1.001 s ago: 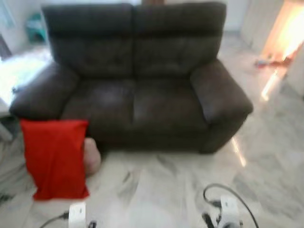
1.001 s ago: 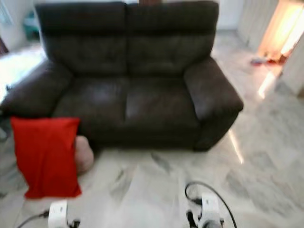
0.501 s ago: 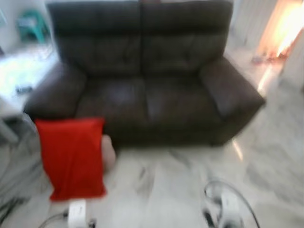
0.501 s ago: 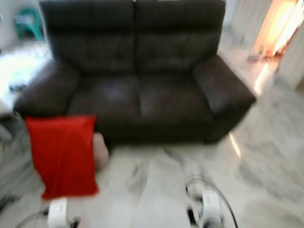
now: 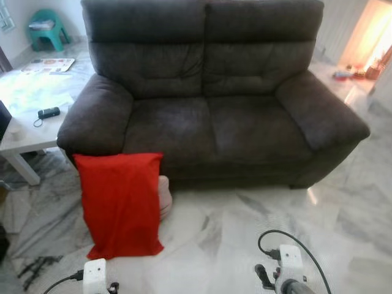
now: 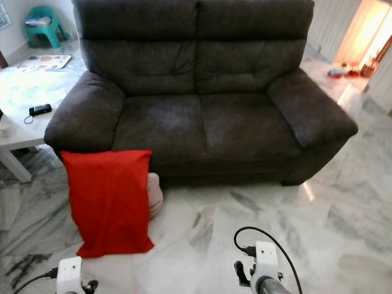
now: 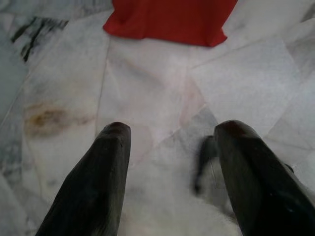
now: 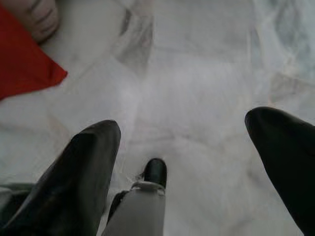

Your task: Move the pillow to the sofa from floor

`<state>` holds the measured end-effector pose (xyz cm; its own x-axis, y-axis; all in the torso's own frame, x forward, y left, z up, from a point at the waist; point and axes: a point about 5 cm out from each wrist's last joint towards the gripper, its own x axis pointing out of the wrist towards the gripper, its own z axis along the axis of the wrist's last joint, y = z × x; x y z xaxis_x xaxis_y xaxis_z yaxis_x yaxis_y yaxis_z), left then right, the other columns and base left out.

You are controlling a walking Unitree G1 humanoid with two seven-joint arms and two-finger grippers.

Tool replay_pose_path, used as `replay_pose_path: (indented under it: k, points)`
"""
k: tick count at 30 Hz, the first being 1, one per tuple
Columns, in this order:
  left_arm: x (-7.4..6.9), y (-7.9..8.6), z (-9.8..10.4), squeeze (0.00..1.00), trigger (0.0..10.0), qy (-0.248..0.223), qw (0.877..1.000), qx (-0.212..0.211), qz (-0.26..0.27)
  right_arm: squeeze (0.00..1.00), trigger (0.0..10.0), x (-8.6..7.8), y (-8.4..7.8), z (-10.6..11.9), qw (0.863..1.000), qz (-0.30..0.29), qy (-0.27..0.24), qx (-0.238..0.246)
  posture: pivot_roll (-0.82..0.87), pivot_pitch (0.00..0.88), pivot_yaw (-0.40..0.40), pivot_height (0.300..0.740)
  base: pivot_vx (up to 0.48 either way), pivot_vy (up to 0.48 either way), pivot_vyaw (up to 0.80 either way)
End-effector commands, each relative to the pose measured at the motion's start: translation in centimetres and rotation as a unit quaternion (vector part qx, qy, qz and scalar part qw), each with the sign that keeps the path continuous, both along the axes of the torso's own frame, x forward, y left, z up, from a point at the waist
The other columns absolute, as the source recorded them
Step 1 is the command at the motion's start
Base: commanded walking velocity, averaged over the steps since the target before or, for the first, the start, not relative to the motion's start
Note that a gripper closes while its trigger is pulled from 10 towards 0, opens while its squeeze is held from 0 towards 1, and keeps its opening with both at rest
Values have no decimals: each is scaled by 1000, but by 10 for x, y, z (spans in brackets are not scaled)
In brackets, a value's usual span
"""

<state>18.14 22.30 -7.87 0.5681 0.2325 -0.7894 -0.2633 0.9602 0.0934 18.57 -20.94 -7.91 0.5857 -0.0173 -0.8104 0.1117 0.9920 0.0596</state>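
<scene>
A dark brown two-seat sofa [image 5: 208, 104] stands on a white marble floor [image 5: 226, 233], its seat cushions bare. To the robot's left of the sofa is a white counter [image 5: 24, 122] carrying a small black device [image 5: 49, 113]; a teal stool [image 5: 46, 27] stands farther back. A red pillow [image 5: 121, 205] stands upright on the floor, leaning against the sofa's front below its left armrest, with a pale pink object [image 5: 164, 196] just behind it. The left hand [image 7: 170, 167] hangs low over the floor, fingers spread wide, the pillow's lower edge ahead of it. The right hand [image 8: 189, 162] likewise hangs wide apart above bare marble, holding nothing.
</scene>
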Motion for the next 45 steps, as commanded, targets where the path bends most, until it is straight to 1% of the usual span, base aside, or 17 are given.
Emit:
replay_pose_path:
  k: [1, 18, 20, 21, 22, 23, 24, 26, 32, 41, 45]
  points:
    - [0, 2, 0, 0, 10000, 2, 1000, 4, -3, 0, 10000, 6, 1, 3, 1000, 1, -9, -1, 54, 0, -32, 740, 0, 0, 0]
    - [1, 2, 1, 0, 10000, -1, 1000, 2, -3, 0, 10000, 8, 0, 4, 1000, 3, -17, 1, 51, 0, -35, 740, 0, 0, 0]
    - [1, 2, 1, 0, 10000, -1, 1000, 2, -4, 0, 10000, 8, 0, 4, 1000, 7, -16, 0, 50, 0, -35, 740, 0, 0, 0]
    - [1, 2, 1, 0, 10000, 0, 1000, 2, -4, 0, 10000, 8, 0, 4, 1000, 22, -7, -10, 51, 1, -35, 740, 0, 0, 0]
    - [1, 2, 1, 0, 10000, 0, 1000, 2, -4, 0, 10000, 8, 0, 4, 1000, 22, -7, -10, 51, 1, -35, 740, 0, 0, 0]
    - [1, 2, 1, 0, 10000, 0, 1000, 3, -4, 0, 10000, 7, -1, 3, 999, 38, 7, -25, 50, 2, -35, 740, 0, 0, 0]
    - [1, 2, 1, 0, 10000, 1, 1000, 3, -4, 0, 10000, 7, -1, 3, 999, 40, 8, -25, 50, 2, -35, 740, 0, 0, 0]
    - [1, 2, 1, 0, 10000, 1, 1000, 3, -5, 0, 10000, 7, -1, 3, 998, 46, 9, -29, 50, 5, -35, 740, 0, 0, 631]
    - [1, 2, 1, 0, 10000, 4, 1000, 3, -10, 0, 10000, 7, -2, 3, 999, 32, 8, -26, 48, 5, -34, 740, 0, 0, 800]
    - [1, 1, 1, 0, 10000, 4, 1000, 2, -12, 0, 10000, 7, -2, 4, 999, 37, 9, -27, 48, 4, -38, 740, 0, 0, 800]
    - [1, 1, 0, 0, 10000, 4, 1000, 0, -12, 0, 10000, 7, -2, 3, 999, 32, 12, -24, 49, 5, -39, 740, 0, 0, 0]
